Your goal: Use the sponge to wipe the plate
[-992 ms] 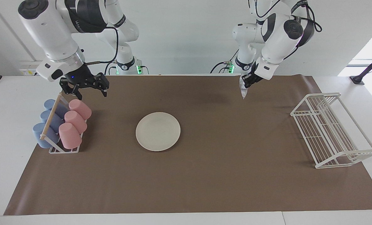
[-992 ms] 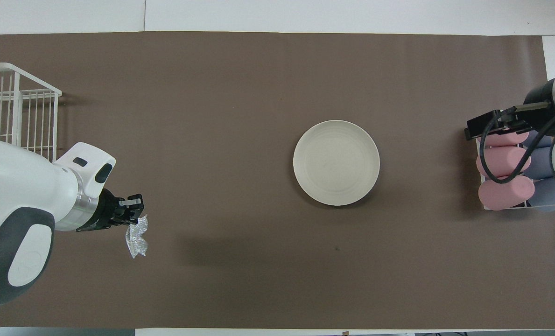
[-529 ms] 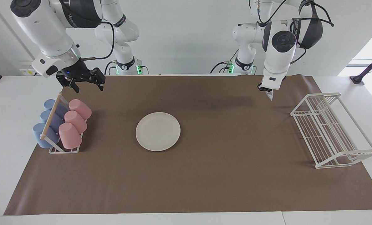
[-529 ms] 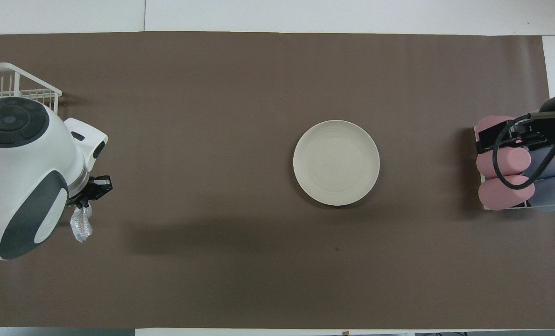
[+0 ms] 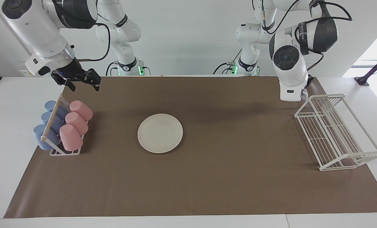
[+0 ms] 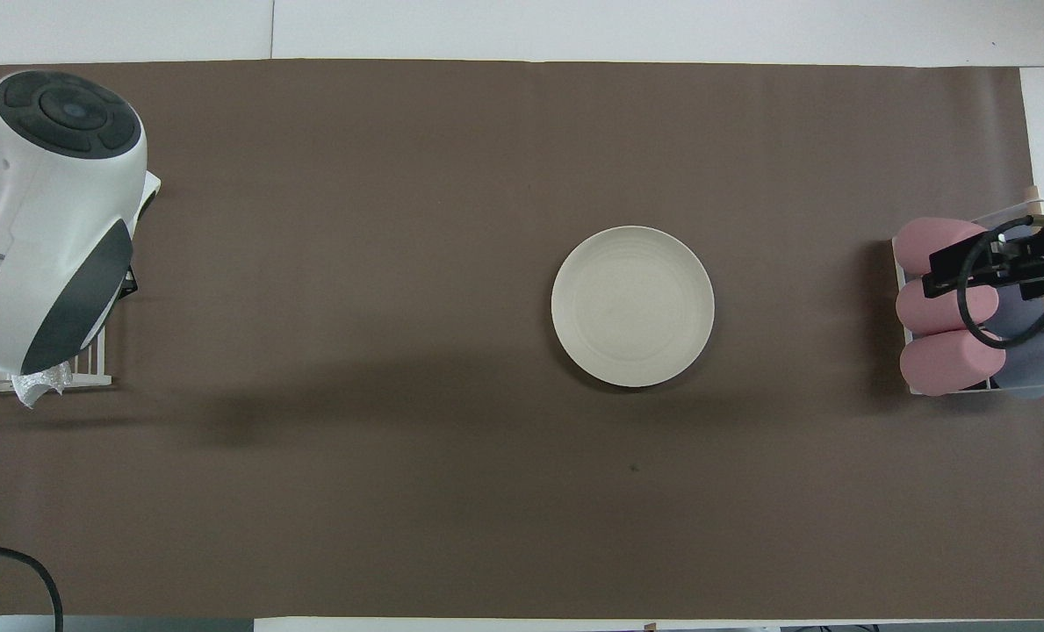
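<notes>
Left gripper is hidden under its own wrist, clamped on the crinkly silvery sponge (image 6: 40,384) — only a scrap shows by the white wire rack (image 5: 335,131). Right gripper (image 5: 81,85) hangs spread wide, empty (over the pastel cups (image 5: 63,125)). Smooth round cream plate (image 5: 160,133) sits bare mid-mat.

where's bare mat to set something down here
Bare mat lies between the plate and the wire rack, and along the edge farthest from the robots. It is crowded at the cup rack.
</notes>
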Tool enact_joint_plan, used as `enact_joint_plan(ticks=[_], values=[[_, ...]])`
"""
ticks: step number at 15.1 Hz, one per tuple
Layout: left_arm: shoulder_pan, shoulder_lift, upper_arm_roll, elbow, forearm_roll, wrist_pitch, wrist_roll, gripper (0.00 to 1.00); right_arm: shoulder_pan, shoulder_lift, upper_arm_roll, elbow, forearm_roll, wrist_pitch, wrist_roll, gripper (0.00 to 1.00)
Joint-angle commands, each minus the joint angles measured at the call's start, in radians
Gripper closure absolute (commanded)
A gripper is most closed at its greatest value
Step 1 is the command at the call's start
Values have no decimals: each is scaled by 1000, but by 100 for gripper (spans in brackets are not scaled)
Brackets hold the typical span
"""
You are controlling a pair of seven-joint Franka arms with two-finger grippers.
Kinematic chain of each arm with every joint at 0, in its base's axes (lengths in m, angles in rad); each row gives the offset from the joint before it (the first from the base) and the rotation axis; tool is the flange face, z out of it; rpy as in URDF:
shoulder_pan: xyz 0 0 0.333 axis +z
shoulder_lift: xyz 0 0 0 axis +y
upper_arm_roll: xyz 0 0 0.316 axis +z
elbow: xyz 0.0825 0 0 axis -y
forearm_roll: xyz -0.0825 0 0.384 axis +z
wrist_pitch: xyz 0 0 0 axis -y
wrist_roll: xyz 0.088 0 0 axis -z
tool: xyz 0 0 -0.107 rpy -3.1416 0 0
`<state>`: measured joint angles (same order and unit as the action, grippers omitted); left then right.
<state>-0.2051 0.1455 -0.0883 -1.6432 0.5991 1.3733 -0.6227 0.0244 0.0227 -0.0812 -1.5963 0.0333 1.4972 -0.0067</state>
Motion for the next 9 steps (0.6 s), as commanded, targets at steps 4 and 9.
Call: enact_joint_plan(ticks=[4, 9], values=[[-2, 175, 4, 200, 117, -51, -14, 100, 25, -20, -52, -17, -6, 24, -23, 0], [22, 325, 12, 261, 234, 48, -12, 100, 34, -18, -48, -17, -3, 55, -21, 0]])
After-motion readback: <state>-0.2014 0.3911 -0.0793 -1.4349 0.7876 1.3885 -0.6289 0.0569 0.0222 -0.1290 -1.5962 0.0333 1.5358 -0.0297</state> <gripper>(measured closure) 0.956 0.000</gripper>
